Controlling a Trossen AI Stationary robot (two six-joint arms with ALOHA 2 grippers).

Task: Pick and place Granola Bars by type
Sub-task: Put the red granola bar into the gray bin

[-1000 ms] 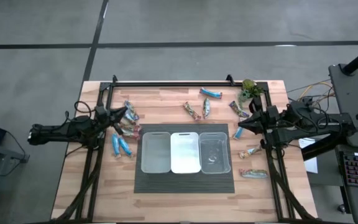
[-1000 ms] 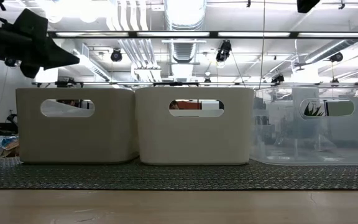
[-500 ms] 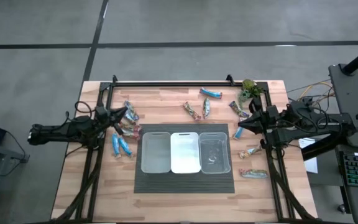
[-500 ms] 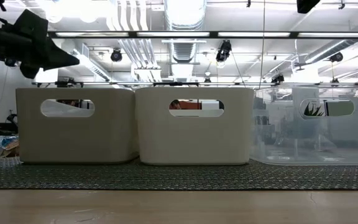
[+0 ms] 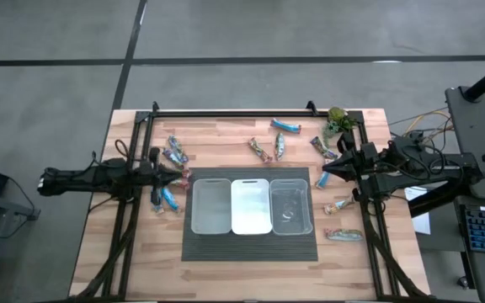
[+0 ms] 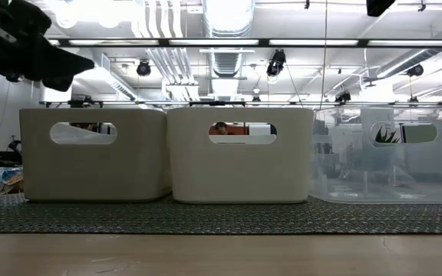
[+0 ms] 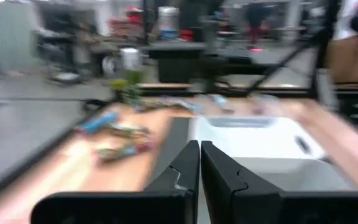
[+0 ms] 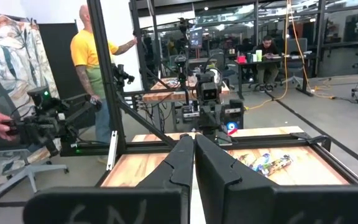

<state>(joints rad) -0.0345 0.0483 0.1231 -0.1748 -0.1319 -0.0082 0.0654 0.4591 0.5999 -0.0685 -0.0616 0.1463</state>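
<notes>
Granola bars lie scattered on the wooden table: a cluster at the left point(image 5: 173, 154), blue ones point(image 5: 163, 198), several at the far side point(image 5: 281, 146) and several at the right point(image 5: 338, 204). My left gripper point(image 5: 178, 175) hovers shut and level above the left cluster, pointing at the bins; its wrist view shows the fingers point(image 7: 199, 155) closed on nothing. My right gripper point(image 5: 325, 171) waits shut and level above the table's right side, fingers point(image 8: 194, 146) together, with bars point(image 8: 266, 162) ahead of it.
Three bins stand side by side on a dark mat point(image 5: 251, 246): two opaque white ones point(image 5: 211, 205) point(image 5: 251, 205) and a clear one point(image 5: 290, 205). A green plant point(image 5: 338, 120) sits at the far right corner. A person in a yellow shirt point(image 8: 92, 62) stands beyond the table.
My left gripper has swung about at the wrist: its tip, which pointed slantwise toward the far right over the left bars, now points straight toward the bins and has shifted toward the near edge. It has stayed shut.
</notes>
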